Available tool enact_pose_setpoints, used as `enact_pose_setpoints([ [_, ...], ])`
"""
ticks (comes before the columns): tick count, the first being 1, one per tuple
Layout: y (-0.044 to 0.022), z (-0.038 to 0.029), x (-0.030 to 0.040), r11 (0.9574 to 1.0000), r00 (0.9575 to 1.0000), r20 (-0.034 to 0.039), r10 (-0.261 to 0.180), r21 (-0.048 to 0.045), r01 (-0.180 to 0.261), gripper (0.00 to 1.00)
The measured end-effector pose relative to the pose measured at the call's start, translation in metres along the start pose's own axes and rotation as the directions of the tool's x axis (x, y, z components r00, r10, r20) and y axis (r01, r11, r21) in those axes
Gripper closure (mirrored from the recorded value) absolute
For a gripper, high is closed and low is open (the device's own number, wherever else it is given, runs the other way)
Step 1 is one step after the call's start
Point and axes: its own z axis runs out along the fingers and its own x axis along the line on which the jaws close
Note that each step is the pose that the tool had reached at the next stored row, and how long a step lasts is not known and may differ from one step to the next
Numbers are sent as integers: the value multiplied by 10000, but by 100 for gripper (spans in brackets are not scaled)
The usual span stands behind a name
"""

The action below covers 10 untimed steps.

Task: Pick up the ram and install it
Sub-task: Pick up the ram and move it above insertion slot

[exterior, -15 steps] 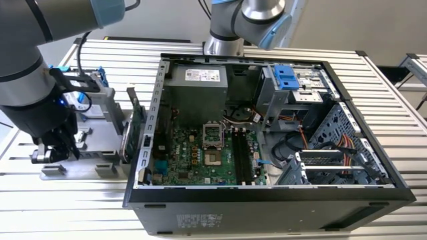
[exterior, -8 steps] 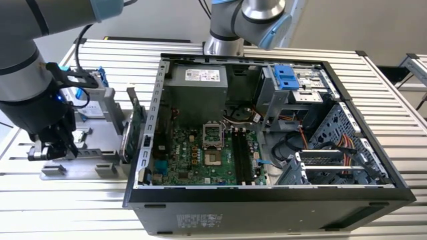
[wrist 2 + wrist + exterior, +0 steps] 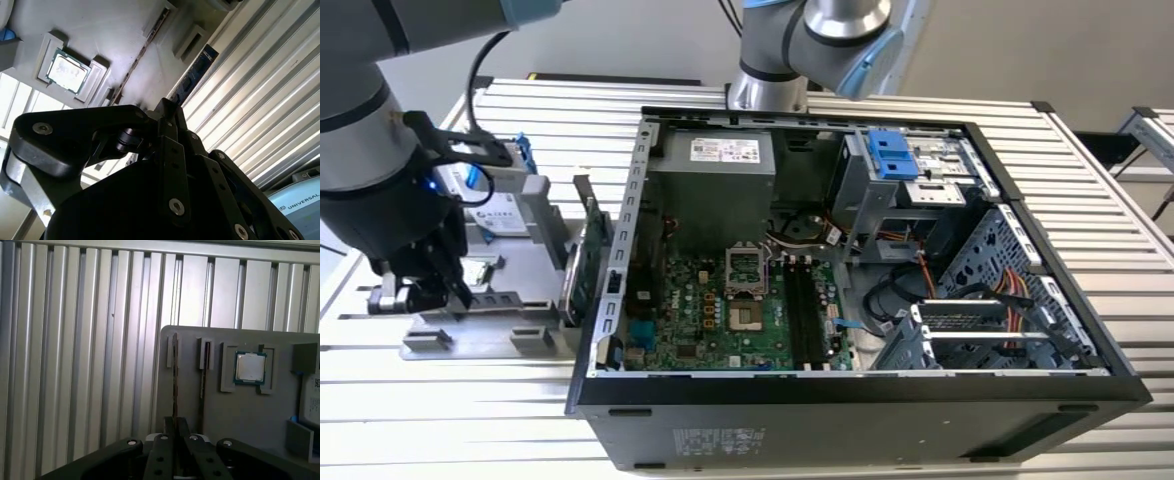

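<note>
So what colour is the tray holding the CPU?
Plain grey; the tray shows best in the first wrist view.

The black gripper (image 3: pixel 169 117) looms in the foreground, its tip closed on the ram (image 3: pixel 198 67). The ram, a dark bluish stick, is held on edge above the rim of the grey tray (image 3: pixel 110 25). Beside it a thin strip (image 3: pixel 141 52) stands edge-on in its own slot. Farther in, a chip (image 3: pixel 67 70) lies flat in a square recess. The ribbed metal counter (image 3: pixel 260 100) runs alongside the tray.
</note>
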Motion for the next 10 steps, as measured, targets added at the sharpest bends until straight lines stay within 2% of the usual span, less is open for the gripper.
enact_pose_setpoints([
  [10,5,-157,1,10000,10000,0,10,-1,-10,100],
])
